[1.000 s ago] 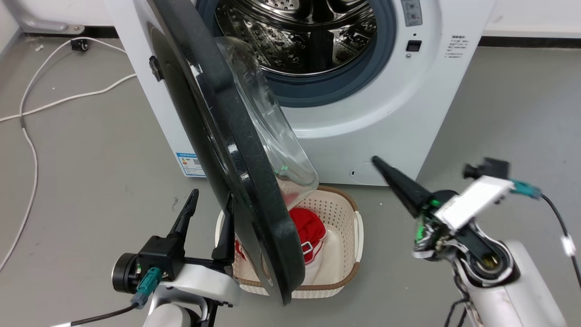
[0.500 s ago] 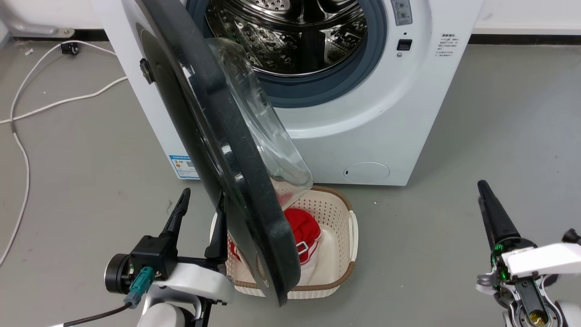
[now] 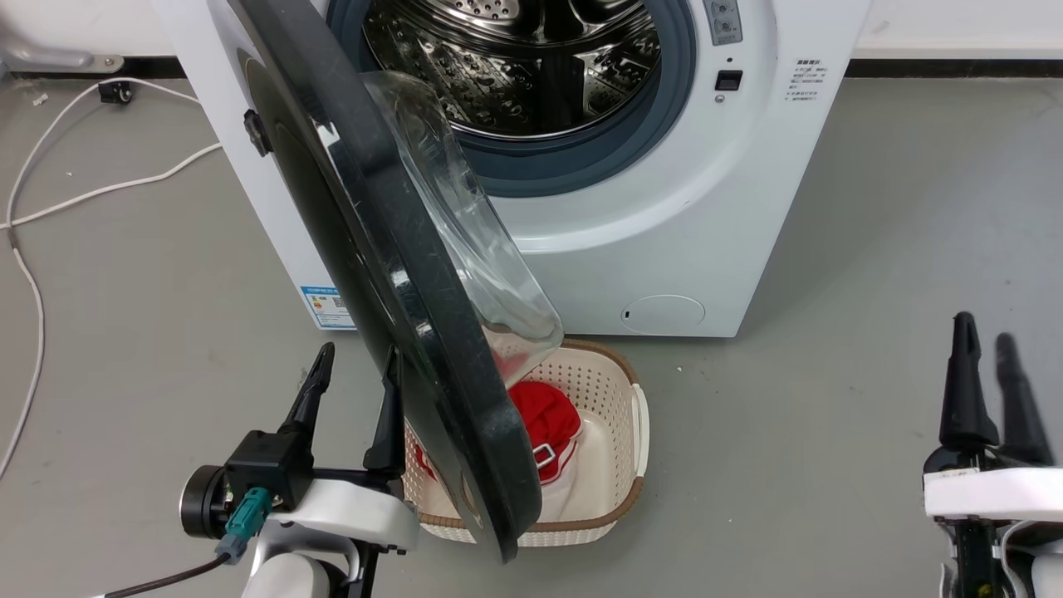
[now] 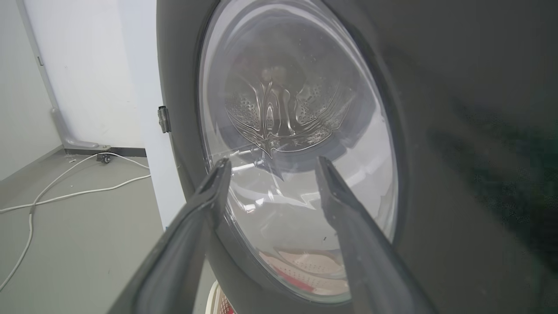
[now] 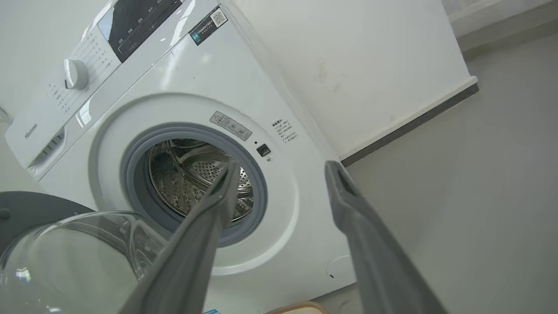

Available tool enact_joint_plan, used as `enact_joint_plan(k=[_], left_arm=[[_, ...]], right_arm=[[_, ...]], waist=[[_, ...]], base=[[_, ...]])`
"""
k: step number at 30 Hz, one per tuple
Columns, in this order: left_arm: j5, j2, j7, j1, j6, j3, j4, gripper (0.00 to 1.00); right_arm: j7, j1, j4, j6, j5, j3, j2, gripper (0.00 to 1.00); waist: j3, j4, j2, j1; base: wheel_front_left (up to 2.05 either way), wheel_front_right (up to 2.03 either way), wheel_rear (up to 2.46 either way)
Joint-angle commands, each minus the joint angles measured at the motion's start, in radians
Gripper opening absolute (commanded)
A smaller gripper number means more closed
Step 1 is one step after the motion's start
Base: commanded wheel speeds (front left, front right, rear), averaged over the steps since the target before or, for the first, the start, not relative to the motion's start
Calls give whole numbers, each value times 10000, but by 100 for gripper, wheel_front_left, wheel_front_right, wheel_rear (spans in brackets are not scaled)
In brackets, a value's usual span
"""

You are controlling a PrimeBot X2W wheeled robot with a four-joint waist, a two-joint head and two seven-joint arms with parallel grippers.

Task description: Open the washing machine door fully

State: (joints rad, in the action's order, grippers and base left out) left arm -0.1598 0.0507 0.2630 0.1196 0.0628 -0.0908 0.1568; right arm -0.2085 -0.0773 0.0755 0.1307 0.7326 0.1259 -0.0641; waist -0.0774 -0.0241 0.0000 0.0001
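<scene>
The washing machine door [image 3: 390, 274], a big black disc with a bulging clear glass bowl [image 3: 465, 232], stands swung out from its hinge on the machine's left, edge-on to me and leaning over the basket. My left gripper [image 3: 357, 359] is open at the lower left, just outside the door's outer face, its inner finger [image 3: 387, 415] close against the rim; I cannot tell if it touches. In the left wrist view the left gripper [image 4: 270, 163] points at the door's window [image 4: 296, 109]. My right gripper [image 3: 985, 332] stands open at the lower right, far from the door, holding nothing. The right wrist view has the open right gripper [image 5: 283, 165] before the drum mouth [image 5: 174, 174].
A cream laundry basket [image 3: 639, 432] with a red garment [image 3: 544, 419] sits on the floor under the door. The round white filter cap [image 3: 663, 314] is low on the machine front. White cables [image 3: 33, 282] trail over the grey floor at left.
My right arm has swung away from the machine front to the lower right, fingers now pointing up. The camera shifted a little. The left gripper and door keep much the same relation.
</scene>
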Motion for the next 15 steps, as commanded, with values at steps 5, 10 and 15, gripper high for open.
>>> enact_joint_plan(k=[5,10,15], left_arm=[[80,-7,25,57,-19,100,-49,100],[91,-7,25,72,9,146,41,100],[146,-8,25,63,6,154,48,100]], right_arm=[[-299,329,-1004,-1,-4026,335,83,100],[-133,1107,-1856,-3,-7039,-59,152,100],[-91,1534,-1697,-3,-7084,-284,152,100]], waist=[[-35,55,0,-1],[-23,66,0,-1],[-5,71,0,-1]], base=[[0,0,0],[0,0,0],[0,0,0]])
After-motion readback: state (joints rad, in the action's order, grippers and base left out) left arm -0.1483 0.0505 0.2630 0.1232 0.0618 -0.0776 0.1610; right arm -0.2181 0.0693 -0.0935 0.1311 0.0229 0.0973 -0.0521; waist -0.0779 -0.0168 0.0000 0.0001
